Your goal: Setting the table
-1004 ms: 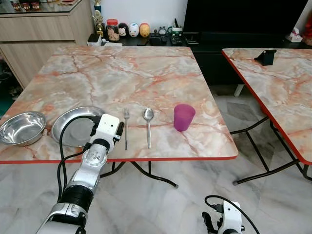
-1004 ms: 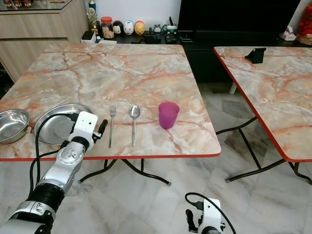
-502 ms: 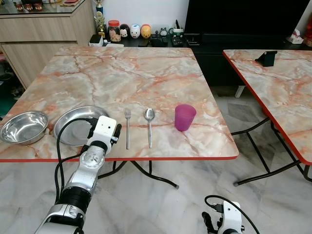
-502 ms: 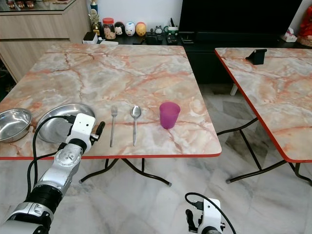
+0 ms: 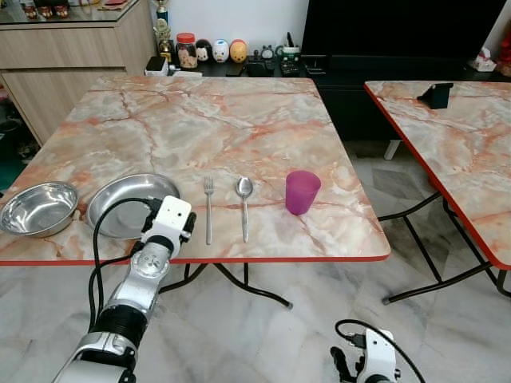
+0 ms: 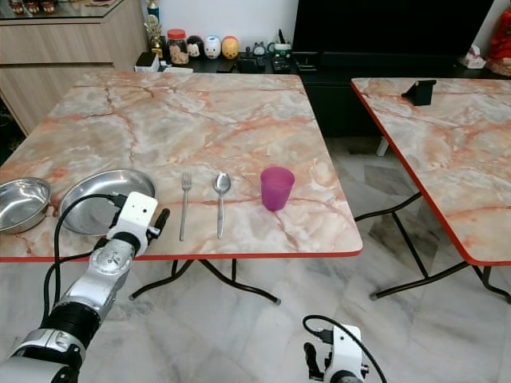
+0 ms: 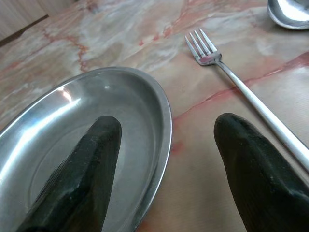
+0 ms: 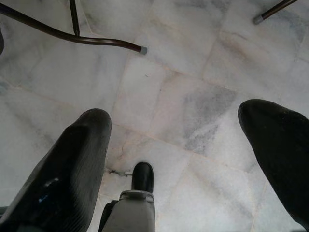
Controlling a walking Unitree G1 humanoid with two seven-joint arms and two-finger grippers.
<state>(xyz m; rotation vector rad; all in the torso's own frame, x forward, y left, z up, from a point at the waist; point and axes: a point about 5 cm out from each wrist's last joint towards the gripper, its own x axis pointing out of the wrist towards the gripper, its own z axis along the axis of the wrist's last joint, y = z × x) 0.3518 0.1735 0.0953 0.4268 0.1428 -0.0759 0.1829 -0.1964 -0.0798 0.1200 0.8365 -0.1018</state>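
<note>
A round steel plate (image 5: 120,203) lies near the front left of the marble table (image 5: 207,120), with a steel bowl (image 5: 38,209) to its left. To the plate's right lie a fork (image 5: 207,211), a spoon (image 5: 244,203) and a purple cup (image 5: 303,192) in a row. My left gripper (image 7: 166,169) is open low over the table's front edge. One finger is over the plate (image 7: 72,125), the other beside the fork's handle (image 7: 260,116), and the plate's right rim lies between them. My right gripper (image 8: 176,116) hangs open above the floor.
A second marble table (image 5: 455,128) stands to the right with a black stand (image 5: 435,93) on it; a gap of marble floor (image 5: 383,239) separates the two. Jars and figurines (image 5: 211,52) line a low dark cabinet at the back. Folding metal legs (image 5: 247,287) run under the table.
My left gripper has drawn back a little toward the table's front edge. The plate, bowl, fork, spoon and cup have not moved.
</note>
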